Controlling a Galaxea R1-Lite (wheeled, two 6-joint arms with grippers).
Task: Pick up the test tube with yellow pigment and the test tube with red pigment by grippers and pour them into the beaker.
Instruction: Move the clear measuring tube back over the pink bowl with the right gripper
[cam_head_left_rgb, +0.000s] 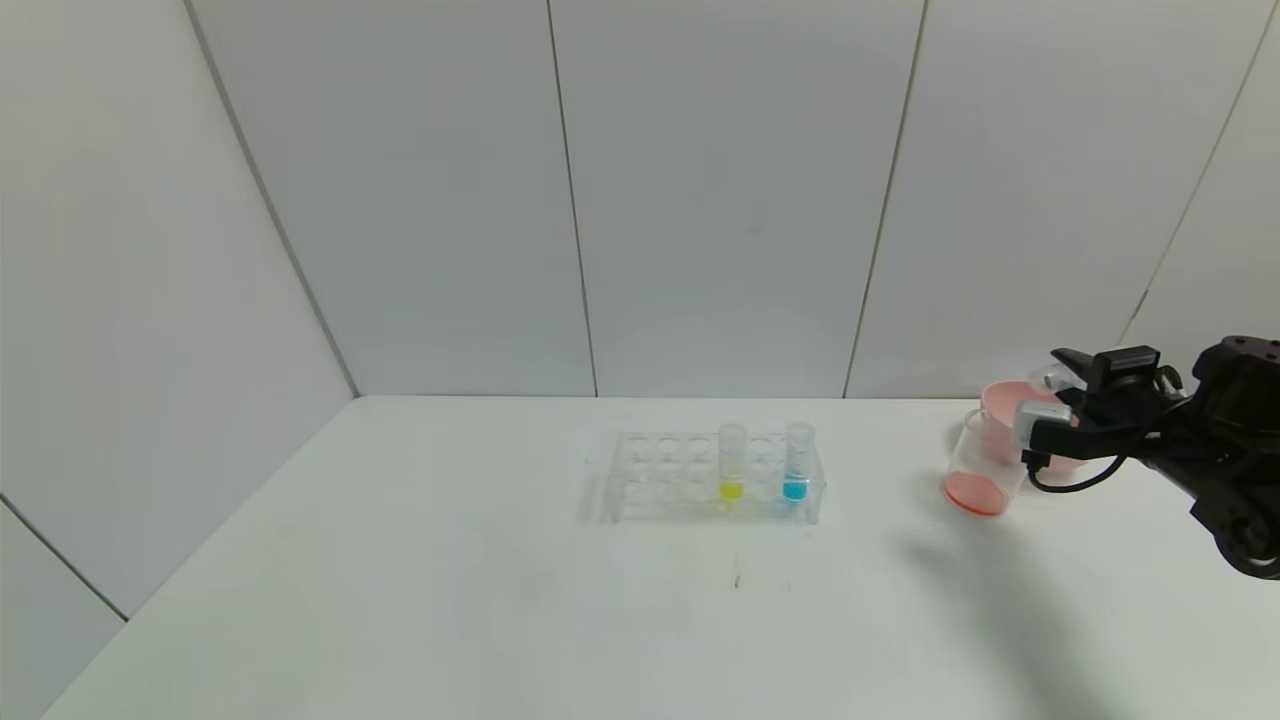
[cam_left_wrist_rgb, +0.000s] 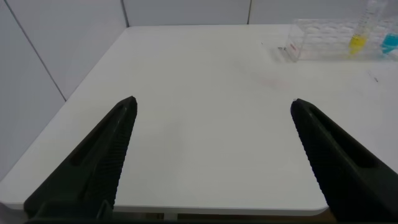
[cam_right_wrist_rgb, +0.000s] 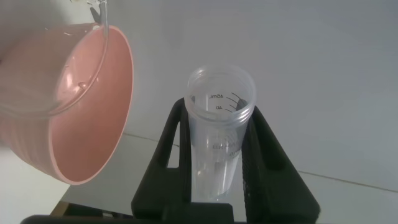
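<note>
The right gripper (cam_right_wrist_rgb: 214, 165) clamps a clear, emptied test tube (cam_right_wrist_rgb: 221, 118) tilted beside the pink bowl (cam_head_left_rgb: 1005, 410), above the beaker (cam_head_left_rgb: 978, 470) holding red liquid near the tabletop's (cam_head_left_rgb: 500, 600) right edge. The yellow tube (cam_head_left_rgb: 732, 462) stands racked mid-table. The left gripper (cam_left_wrist_rgb: 211, 162) hangs spread over bare tabletop.

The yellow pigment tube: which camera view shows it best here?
The head view: the test tube with yellow pigment stands upright in the clear rack, fully visible beside the blue tube. The left wrist view catches it far off at the frame's edge. The right wrist view does not show it.
</note>
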